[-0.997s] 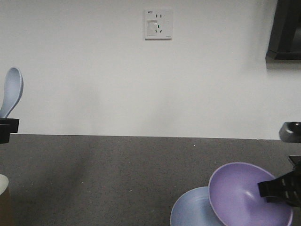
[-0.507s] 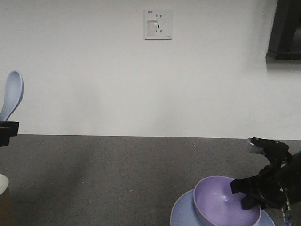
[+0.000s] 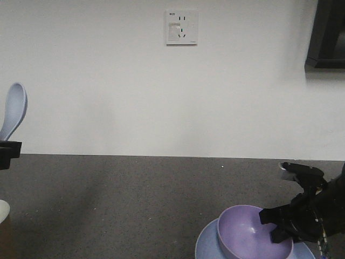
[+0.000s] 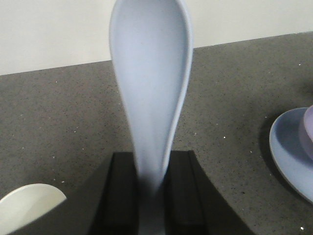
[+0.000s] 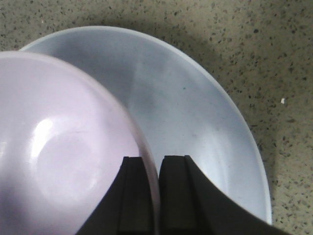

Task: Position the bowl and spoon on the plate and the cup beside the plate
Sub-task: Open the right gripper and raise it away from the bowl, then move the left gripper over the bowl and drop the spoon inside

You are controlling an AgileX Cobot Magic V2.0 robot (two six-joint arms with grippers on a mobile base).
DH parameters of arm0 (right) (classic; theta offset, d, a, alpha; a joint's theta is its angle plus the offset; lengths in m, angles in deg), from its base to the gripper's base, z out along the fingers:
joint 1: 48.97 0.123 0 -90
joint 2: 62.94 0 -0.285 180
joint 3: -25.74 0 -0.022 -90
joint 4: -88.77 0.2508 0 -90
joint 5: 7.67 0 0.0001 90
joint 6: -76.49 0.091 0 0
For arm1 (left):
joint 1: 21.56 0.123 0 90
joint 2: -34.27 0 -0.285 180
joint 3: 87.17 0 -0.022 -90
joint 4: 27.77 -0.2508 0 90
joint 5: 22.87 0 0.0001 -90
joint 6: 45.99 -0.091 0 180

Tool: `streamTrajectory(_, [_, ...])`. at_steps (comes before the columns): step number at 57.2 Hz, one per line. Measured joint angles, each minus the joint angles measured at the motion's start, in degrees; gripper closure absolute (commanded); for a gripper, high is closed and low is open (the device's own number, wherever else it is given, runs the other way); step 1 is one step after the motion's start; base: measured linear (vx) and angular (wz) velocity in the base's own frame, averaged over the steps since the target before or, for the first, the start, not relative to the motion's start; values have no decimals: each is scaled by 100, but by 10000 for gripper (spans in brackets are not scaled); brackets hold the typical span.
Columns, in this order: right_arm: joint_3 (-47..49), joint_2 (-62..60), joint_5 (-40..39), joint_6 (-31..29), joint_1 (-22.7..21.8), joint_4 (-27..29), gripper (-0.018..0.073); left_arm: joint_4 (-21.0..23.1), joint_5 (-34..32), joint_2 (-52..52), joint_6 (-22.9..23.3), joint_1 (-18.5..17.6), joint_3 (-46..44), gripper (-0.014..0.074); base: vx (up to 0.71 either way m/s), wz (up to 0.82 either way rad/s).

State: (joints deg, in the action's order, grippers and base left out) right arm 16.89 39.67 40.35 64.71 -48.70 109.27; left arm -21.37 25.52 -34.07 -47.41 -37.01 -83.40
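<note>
My left gripper [image 4: 150, 161] is shut on the handle of the pale blue spoon [image 4: 151, 78], whose scoop [image 3: 13, 110] points up at the far left of the front view. The cream rim of the cup [image 4: 29, 203] shows just below that gripper, low at the left edge [image 3: 3, 211]. My right gripper [image 5: 151, 164] is shut on the rim of the lilac bowl [image 5: 58, 147], one finger inside and one outside. The bowl [image 3: 250, 232] rests on the pale blue plate [image 5: 195, 107] at the lower right [image 3: 207, 243].
The dark speckled countertop [image 3: 135, 199] runs back to a white wall with a socket plate [image 3: 181, 27]. A dark object [image 3: 326, 32] hangs at the upper right corner.
My right gripper has lowered the bowl from a tilted position above the plate down onto it and slightly left. The left gripper with the spoon has barely moved.
</note>
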Motion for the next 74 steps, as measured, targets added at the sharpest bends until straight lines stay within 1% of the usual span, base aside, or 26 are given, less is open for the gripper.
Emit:
streamTrajectory(6, [0,0,-23,-40,0,32,432,0,7,0,0,0,0,600,0,0])
streamTrajectory(10, [0,0,-23,-56,0,91,365,0,7,0,0,0,0,600,0,0])
streamTrajectory(15, [0,0,-18,-62,0,174,256,0,7,0,0,0,0,600,0,0])
streamTrajectory(24, [0,0,-13,-73,0,257,114,0,7,0,0,0,0,600,0,0])
streamTrajectory(30, [0,0,-13,-73,0,262,62,0,50,0,0,0,0,600,0,0])
streamTrajectory(35, [0,0,-13,-73,0,255,46,0,84,0,0,0,0,600,0,0])
streamTrajectory(45, [148,-169,41,-74,0,63,46,0,171,0,0,0,0,600,0,0])
streamTrajectory(53, [476,-637,209,-74,0,-139,51,0,190,0,0,0,0,600,0,0])
streamTrajectory(57, [610,-992,332,-74,0,-171,72,2,190,0,-50,0,0,600,0,0])
streamTrajectory(61, [638,-1369,396,-74,0,-176,125,71,190,-20,-257,0,0,600,0,0])
streamTrajectory(65, [638,-1765,473,-74,0,-183,212,265,191,-115,-577,0,-6,599,0,0])
streamTrajectory(69, [638,-2200,487,-74,0,-196,309,607,204,-296,-1002,0,-6,596,0,0])
streamTrajectory(74, [638,-2685,493,-74,0,-256,435,1034,231,-582,-1424,0,-6,596,0,0])
